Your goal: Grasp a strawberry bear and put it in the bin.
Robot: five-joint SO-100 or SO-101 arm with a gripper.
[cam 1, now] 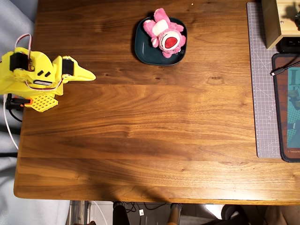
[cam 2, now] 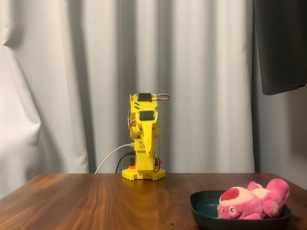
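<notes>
- Your strawberry bear (cam 1: 164, 33) lay on its back inside the bin (cam 1: 142, 47), near the table's (cam 1: 150, 140) far edge in the overhead view.
- Your gripper (cam 1: 89, 76) sat folded over the arm's base (cam 1: 40, 101), well apart from the bin, holding nothing.
- Its fingers met in a single point, pressed together.

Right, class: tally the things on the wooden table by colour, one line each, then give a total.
Pink: 1, fuzzy pink plush bear
Dark teal: 1, glossy square dish
Yellow: 1, plastic robot arm
Grey: 1, gridded cutting mat
Light brown: 1, wooden box
Brown and teal: 1, dark-edged pad
Total: at least 6
</notes>
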